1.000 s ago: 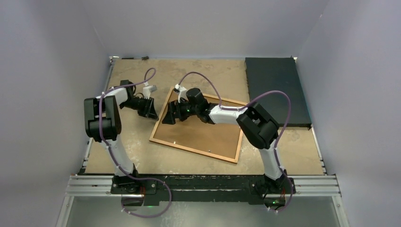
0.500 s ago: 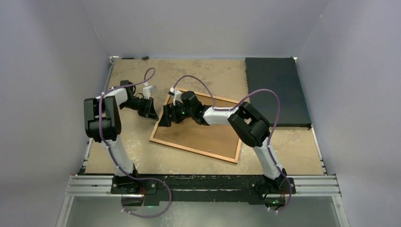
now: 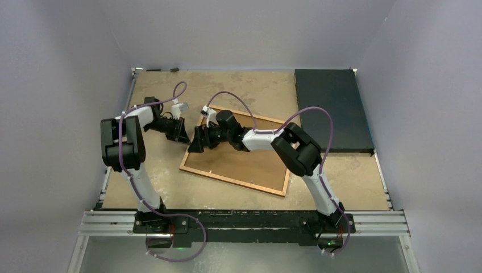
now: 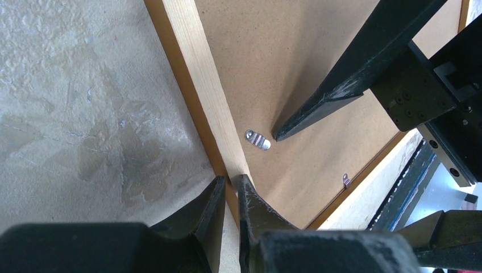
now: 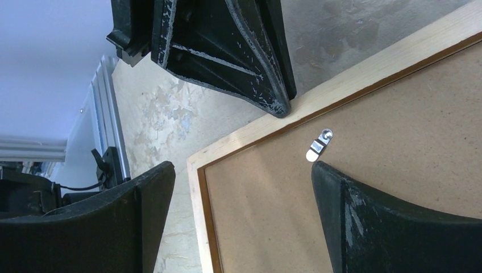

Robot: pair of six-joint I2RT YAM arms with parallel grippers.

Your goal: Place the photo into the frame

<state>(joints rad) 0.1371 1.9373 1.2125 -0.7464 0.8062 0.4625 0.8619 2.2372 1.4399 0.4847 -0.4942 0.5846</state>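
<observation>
The frame (image 3: 244,165) lies flat in the middle of the top view, plain brown board upward, turned a little so that its left end points to the upper left; its thin wooden edge shows all round; it rests on the mottled tan table (image 3: 239,85), and a dark slab (image 3: 329,108) sits at the upper right, apart from it.

The left gripper (image 4: 230,182) is at the bottom centre of its own view, closed to a mere slit, tips down at the pale wooden rail of the frame's left side (whether anything is pinched cannot be told).

The right gripper (image 5: 241,166) stands wide; one finger (image 5: 386,222) is over the board at the lower right of its view, just below a small metal clip (image 5: 319,145); the other is over the bare table at the lower left.
</observation>
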